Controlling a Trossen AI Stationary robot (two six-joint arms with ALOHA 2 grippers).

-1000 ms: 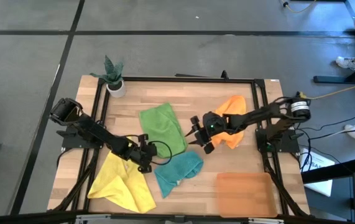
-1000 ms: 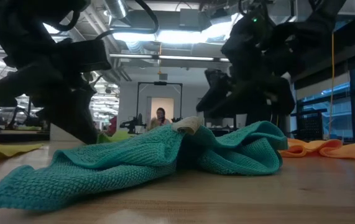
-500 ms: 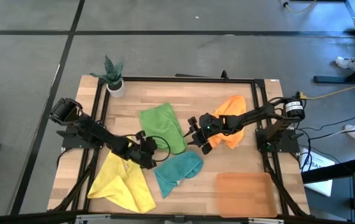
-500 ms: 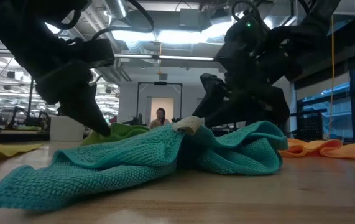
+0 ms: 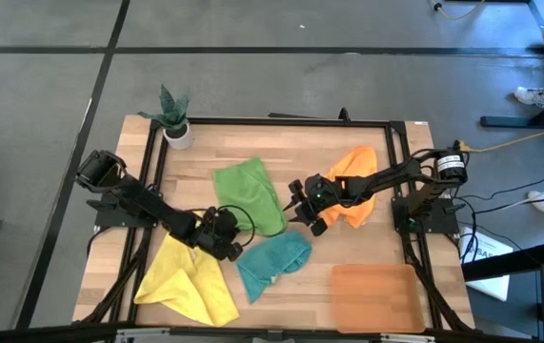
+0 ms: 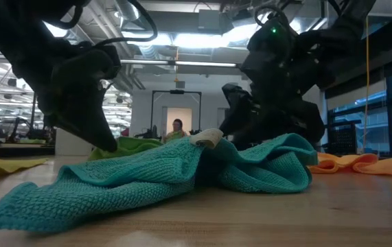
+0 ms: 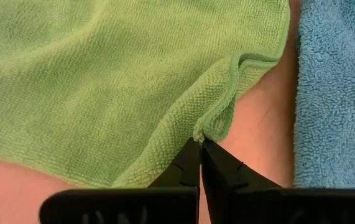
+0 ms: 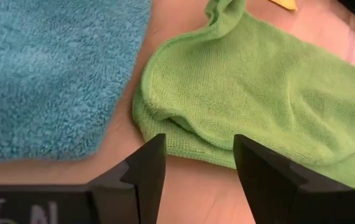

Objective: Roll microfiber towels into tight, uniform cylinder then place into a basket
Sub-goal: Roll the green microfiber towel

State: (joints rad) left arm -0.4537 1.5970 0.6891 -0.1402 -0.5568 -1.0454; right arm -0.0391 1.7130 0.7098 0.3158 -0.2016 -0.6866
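My left gripper [image 7: 200, 148] is pinched shut on a corner of the green towel [image 5: 250, 193] at mid-table, my right gripper [image 8: 196, 158] hovers open over its near edge, and so thin a pinch could slip when I lift

Overhead camera facing straight down, table-level camera facing across, both wrist cameras close over green towel [image 7: 102, 81]

four towels [image 5: 251, 195] mid-table; basket [image 5: 373, 295] front-right; plant pot [image 5: 177, 132] back-left
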